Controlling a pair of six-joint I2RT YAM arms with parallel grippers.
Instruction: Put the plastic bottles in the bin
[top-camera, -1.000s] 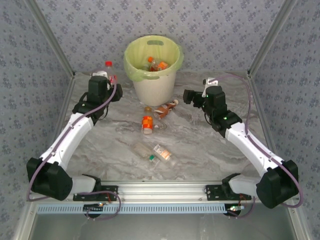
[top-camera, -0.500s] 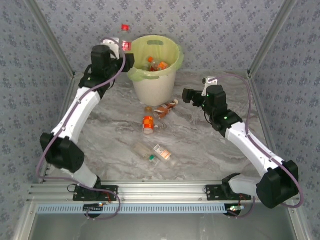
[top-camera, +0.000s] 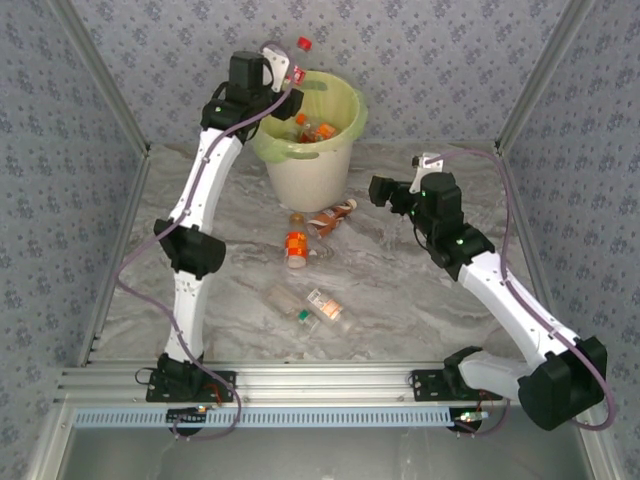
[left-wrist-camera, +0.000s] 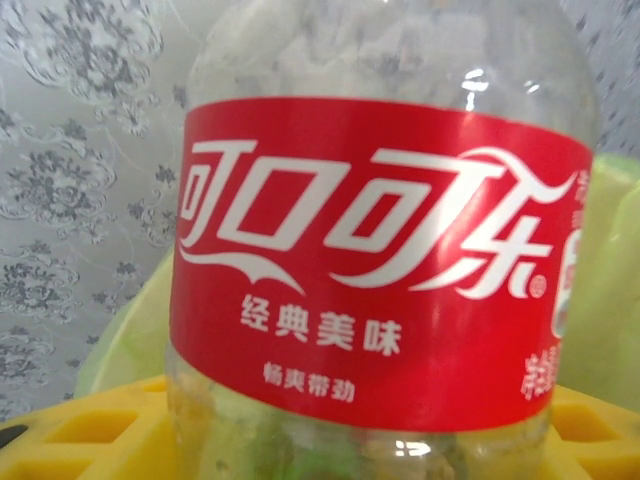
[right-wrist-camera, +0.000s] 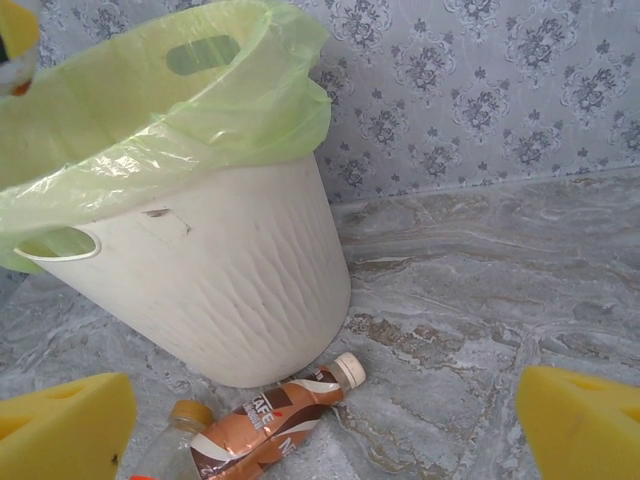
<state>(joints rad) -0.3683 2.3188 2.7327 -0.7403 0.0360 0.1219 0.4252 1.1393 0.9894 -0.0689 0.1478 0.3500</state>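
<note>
The left pincer (top-camera: 272, 68) is clamped on a red-labelled cola bottle (left-wrist-camera: 370, 260), high over the left rim of the bin (top-camera: 345, 100) — the release step, by my reading. It should go a little further over the opening before letting go, so the bottle drops inside the bag, not onto the lip. The right pincer (top-camera: 385, 190) hangs wide apart and empty above the bench (top-camera: 400, 290), right of the bin — well apart from the drop. Other bottles (top-camera: 296, 246) lie before the bin.
</note>
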